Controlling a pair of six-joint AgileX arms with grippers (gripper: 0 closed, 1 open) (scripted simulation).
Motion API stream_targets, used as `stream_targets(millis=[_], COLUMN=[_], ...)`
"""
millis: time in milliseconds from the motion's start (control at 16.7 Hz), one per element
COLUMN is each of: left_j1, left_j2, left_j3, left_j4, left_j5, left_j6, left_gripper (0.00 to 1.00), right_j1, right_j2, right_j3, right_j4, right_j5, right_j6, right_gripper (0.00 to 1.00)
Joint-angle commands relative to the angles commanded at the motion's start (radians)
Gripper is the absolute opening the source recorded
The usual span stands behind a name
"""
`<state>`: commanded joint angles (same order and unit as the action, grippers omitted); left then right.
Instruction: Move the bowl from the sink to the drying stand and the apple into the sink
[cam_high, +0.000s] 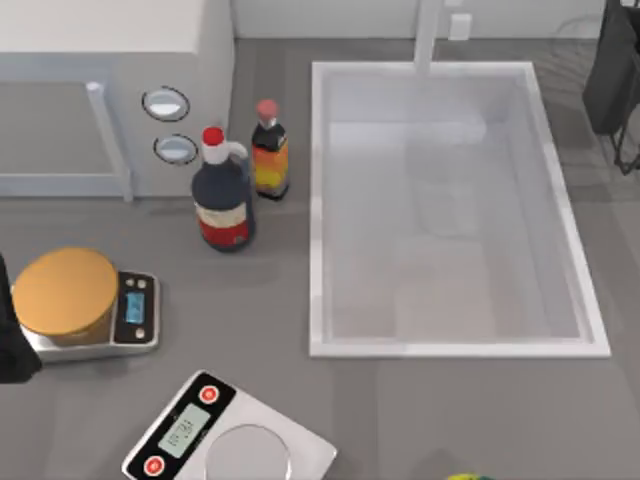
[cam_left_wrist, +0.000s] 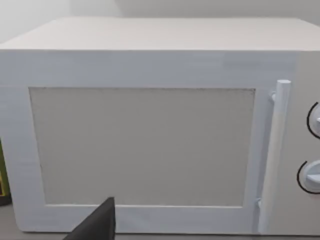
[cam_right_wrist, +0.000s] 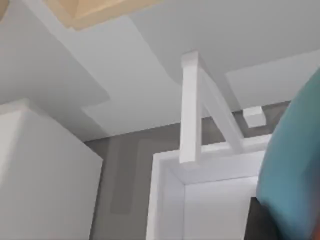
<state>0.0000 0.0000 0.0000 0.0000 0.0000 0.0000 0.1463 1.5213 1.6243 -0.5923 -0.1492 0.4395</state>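
From above, the sink (cam_high: 455, 345) took up the right half of the table, its basin bare and white, with the faucet (cam_high: 428, 35) rising at its far rim. Left of it stood a dark bottle with a red cap (cam_high: 222, 196) and, just beside that, a smaller orange-labelled bottle (cam_high: 269, 152). The microwave (cam_high: 110, 90) sat at far left; nearer, an orange-topped container (cam_high: 65, 290) rested on a scale (cam_high: 135, 312), with a second scale (cam_high: 225, 440) toward the front edge.

The left wrist view faced the microwave door head-on, a dark gripper finger (cam_left_wrist: 97, 225) at the frame's edge (whether clenched or released, I cannot tell).

The right wrist view showed the faucet and the sink's corner, with the bowl (cam_right_wrist: 295, 170), teal, close against the camera; the right gripper's grasp could not be made out.
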Motion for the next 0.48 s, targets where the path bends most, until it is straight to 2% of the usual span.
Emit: stream_targets(millis=[240, 480], left_j1=[0.0, 0.0], left_j2=[0.0, 0.0], left_j3=[0.0, 0.0], left_j4=[0.0, 0.0], left_j5=[0.0, 0.0], left_j6=[0.0, 0.0], left_gripper=[1.0, 1.0], right_j1=[-0.316, -0.519], right_j2=[-0.115, -0.203], right_j3=[-0.094, -0.253], right_j4=[0.36, 0.55], right_j5=[-0.125, -0.215], right_j6=[-0.244, -0.389], right_gripper=[0.0, 0.0])
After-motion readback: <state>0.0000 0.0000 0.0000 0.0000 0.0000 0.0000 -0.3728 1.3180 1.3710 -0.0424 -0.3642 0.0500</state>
